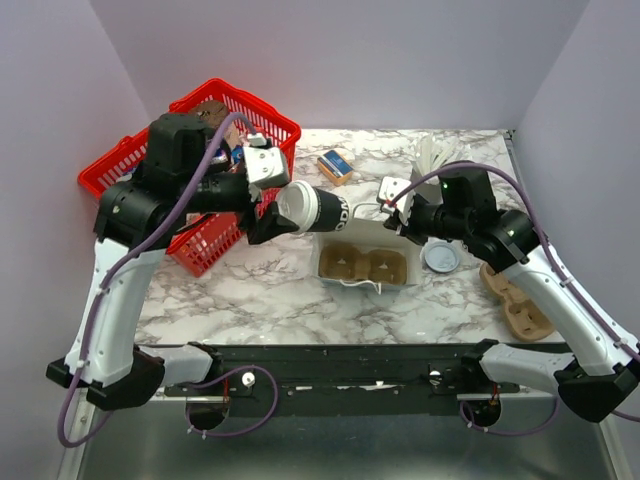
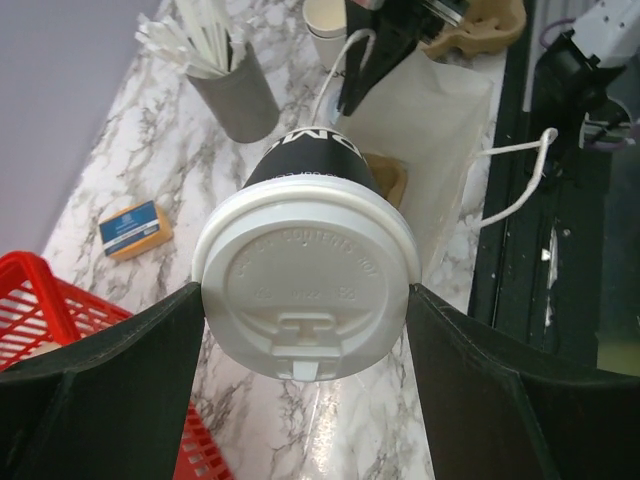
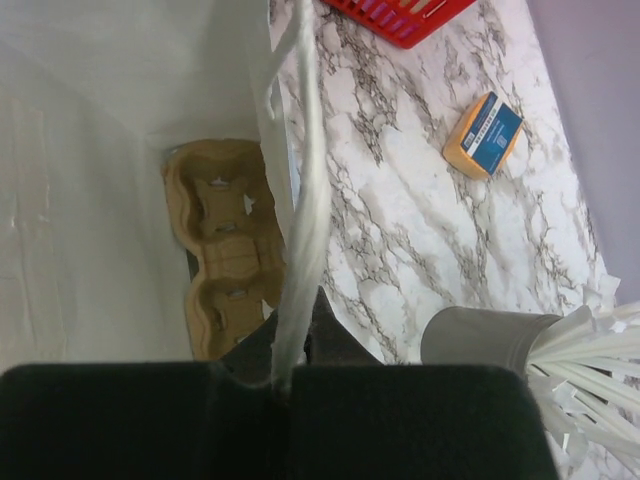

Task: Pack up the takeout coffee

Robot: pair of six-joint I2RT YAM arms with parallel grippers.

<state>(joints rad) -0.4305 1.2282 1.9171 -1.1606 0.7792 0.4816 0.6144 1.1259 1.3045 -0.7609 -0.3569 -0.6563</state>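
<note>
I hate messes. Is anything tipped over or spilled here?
The coffee is tipped on its side, held in the left gripper. Its lid is on, and no spill shows.

You see takeout coffee point(image 1: 315, 210): dark matt paper body, smooth white plastic lid point(image 2: 305, 285). Tabletop point(image 1: 250, 290) glossy, marble-look. Bag point(image 3: 100, 150) white matt paper. Tray point(image 3: 225, 250) rough brown pulp. Basket point(image 1: 205, 245) red plastic.

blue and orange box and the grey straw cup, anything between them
Nothing: between the blue and orange box and the grey straw cup the marble table is bare, seen in the right wrist view.
</note>
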